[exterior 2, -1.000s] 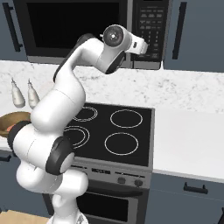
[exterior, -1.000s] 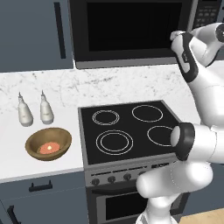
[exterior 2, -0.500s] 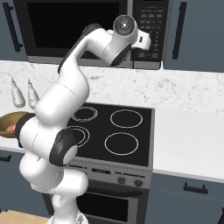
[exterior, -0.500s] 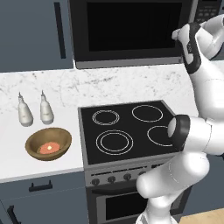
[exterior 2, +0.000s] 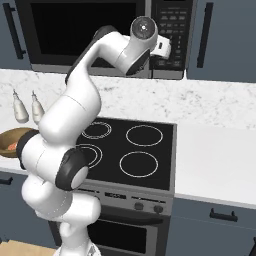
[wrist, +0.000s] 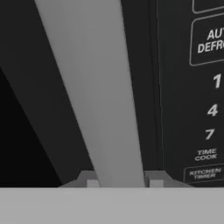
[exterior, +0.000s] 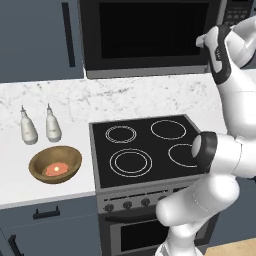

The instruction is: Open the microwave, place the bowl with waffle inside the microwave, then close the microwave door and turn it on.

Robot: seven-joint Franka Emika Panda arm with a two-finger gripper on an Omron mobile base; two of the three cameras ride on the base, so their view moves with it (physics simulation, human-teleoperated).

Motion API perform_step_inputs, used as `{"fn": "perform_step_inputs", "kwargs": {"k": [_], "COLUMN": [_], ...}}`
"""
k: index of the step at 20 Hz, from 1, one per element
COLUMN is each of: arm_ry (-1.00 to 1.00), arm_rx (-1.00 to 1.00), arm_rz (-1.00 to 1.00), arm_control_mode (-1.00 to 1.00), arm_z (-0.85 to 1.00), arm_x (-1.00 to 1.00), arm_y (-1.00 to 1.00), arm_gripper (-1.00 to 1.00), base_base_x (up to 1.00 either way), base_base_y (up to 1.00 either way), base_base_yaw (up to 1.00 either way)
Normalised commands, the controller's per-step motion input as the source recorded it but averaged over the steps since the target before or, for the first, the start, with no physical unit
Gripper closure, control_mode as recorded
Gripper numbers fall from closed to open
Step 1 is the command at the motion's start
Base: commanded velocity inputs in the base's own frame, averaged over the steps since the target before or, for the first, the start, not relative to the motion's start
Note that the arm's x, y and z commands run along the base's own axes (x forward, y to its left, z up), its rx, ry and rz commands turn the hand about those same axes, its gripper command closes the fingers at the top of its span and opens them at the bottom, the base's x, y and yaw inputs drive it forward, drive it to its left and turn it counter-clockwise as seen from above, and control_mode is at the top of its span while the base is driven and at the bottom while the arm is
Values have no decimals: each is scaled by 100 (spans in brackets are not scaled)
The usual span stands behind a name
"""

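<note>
The microwave (exterior: pixel 150 70) hangs above the stovetop with its microwave door (exterior: pixel 150 30) closed. My gripper (wrist: pixel 119 181) is up at the door's right edge, beside the keypad (wrist: pixel 205 87). Its fingertips (wrist: pixel 92 182) sit tight against both sides of the grey vertical door handle (wrist: pixel 96 87). In the right base view the hand (exterior 2: pixel 161 50) is pressed against the microwave (exterior 2: pixel 75 30) by the keypad. The brown bowl (exterior: pixel 55 164) rests on the counter left of the stove, with the waffle (exterior: pixel 56 169) inside. The bowl's rim (exterior 2: pixel 11 142) peeks out behind my arm.
Two pale bottles (exterior: pixel 39 125) stand behind the bowl. The black four-ring stovetop (exterior: pixel 147 147) lies below the microwave, with oven knobs (exterior: pixel 127 204) in front. White counter (exterior 2: pixel 215 160) stretches right of the stove. Dark cabinets (exterior: pixel 35 35) flank the microwave.
The arm has risen and reached in to the microwave's right side. The jaws have come together from wide open onto the door handle.
</note>
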Motion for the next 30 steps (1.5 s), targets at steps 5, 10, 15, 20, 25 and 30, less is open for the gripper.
{"fn": "perform_step_inputs", "kwargs": {"k": [5, 10, 15, 20, 25, 30], "arm_ry": [-1, -23, -18, 1, -4, -8], "arm_rx": [0, 0, 0, -5, -9, -16], "arm_rz": [1, -9, -45, -41, -22, -11], "arm_control_mode": [-100, -100, -100, -100, -100, -100], "arm_z": [-2, 0, 0, 0, 0, 0], "arm_x": [-3, -85, -100, -100, -100, -100], "arm_y": [1, 26, 50, 52, 51, 75], "arm_gripper": [100, 100, 100, 100, 100, 100], "base_base_x": [0, 0, 0, 0, 0, 0], "base_base_y": [0, 0, 0, 0, 0, 0], "base_base_yaw": [0, 0, 0, 0, 0, 0]}}
